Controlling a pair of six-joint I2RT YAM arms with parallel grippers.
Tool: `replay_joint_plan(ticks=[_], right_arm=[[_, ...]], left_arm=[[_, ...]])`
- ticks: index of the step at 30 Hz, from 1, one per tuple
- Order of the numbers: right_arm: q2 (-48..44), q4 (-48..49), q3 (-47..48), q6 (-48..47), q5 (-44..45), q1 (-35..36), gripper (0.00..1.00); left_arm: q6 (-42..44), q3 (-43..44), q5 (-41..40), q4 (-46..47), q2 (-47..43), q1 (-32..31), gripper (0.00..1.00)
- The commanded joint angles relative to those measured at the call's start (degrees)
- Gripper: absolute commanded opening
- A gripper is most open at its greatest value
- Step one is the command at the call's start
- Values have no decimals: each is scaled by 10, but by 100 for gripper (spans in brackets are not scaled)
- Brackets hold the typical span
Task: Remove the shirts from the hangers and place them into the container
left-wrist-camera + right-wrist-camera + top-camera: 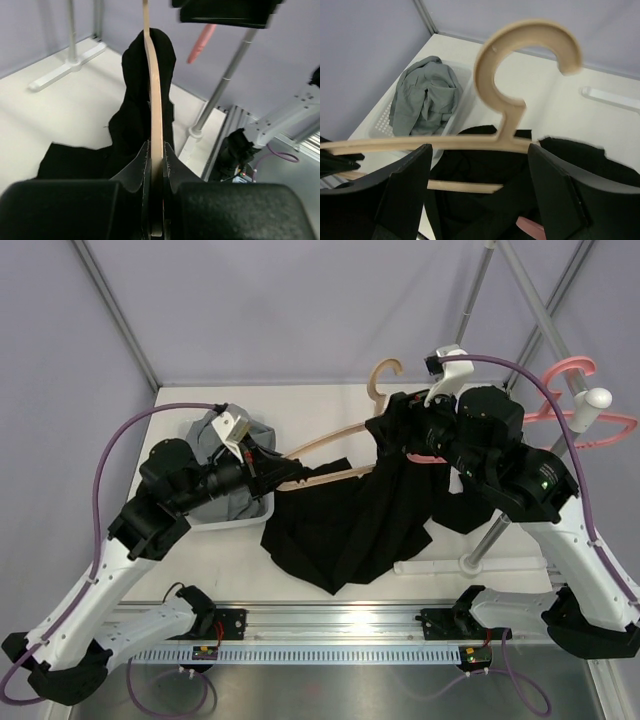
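Closed in by lavender walls [300, 300] around a white tabletop [215, 560]. Mid-tabletop, black shirt [340, 530], upper part draped on the tan wooden hanger [320, 472]. At left, grey shirt [207, 428] inside the container [240, 523]. Left claw [156, 150] clenched on the hanger's arm. Right claw [480, 150] released, astride its neck. Pink hanger [590, 415] far right, by the rack [490, 530].

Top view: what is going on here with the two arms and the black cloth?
The left gripper is shut on one arm of the pale tan wooden hanger. The black cloth shirt hangs partly on that hanger, the rest spread on the white table. The right gripper stands open around the hanger's neck. The grey cloth shirt lies in the clear plastic container.
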Motion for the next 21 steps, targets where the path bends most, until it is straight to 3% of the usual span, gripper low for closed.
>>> replay_joint_plan(ticks=[1,4,7,8,11,14,15,18,21], right_arm=[[-31,-19,-15,0,-8,2,86],[-67,-17,-52,-1,-8,2,87],[-85,-18,-80,2,-50,2,68],[-91,-6,-108,4,-56,2,63],[-99,16,-160,13,-46,2,59],[-120,37,-201,24,-50,7,56],[-128,43,-214,28,-53,9,50],[-158,46,-252,44,-82,15,34],[-175,37,-295,64,-95,35,3]], left_arm=[[10,90,-124,-41,-4,1,0],[45,210,-188,-166,34,1,0],[56,309,-205,-263,86,1,0],[58,393,-197,-344,108,1,0],[37,493,-176,-422,150,1,0],[27,447,-245,-396,93,1,0],[52,419,-241,-341,73,1,0],[83,300,-143,-185,20,1,0],[80,273,-42,-125,58,1,0]])
